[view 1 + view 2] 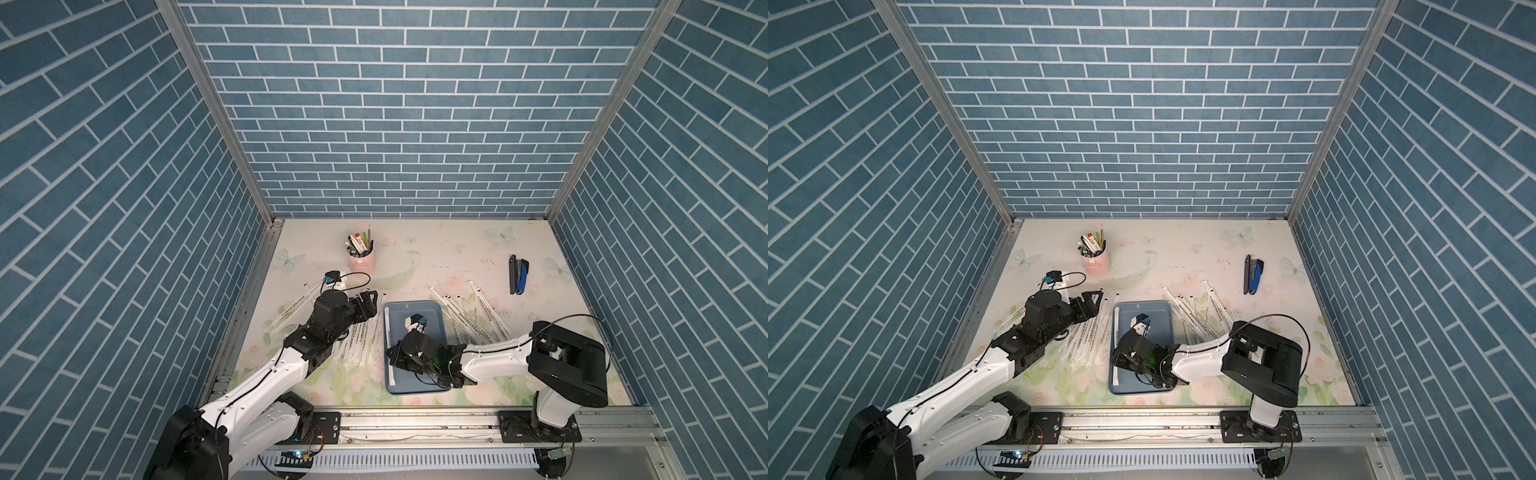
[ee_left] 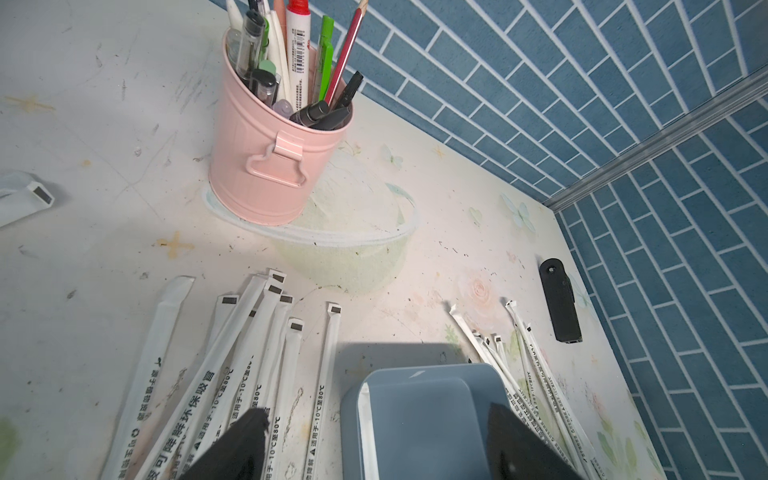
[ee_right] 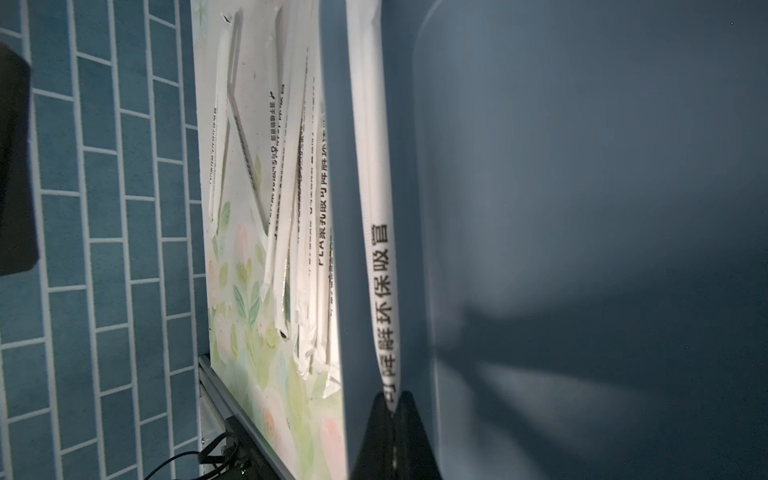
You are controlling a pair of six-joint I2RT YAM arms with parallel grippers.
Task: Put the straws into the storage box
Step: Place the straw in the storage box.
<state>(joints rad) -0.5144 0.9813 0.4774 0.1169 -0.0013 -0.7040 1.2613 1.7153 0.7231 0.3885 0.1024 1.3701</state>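
Right gripper pinched tight near the middle of one straw, which runs lengthwise against the side wall inside the storage box, likely so it lies flat and leaves the floor free. Left gripper has its jaws wide and empty, poised over the loose straws just beside the box, probably lining up a pick. A second pile lies past the opposite wall.

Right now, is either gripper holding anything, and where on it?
The right gripper is shut on one straw inside the storage box, pinching its printed stretch, near the middle. The left gripper is open, holding nothing.
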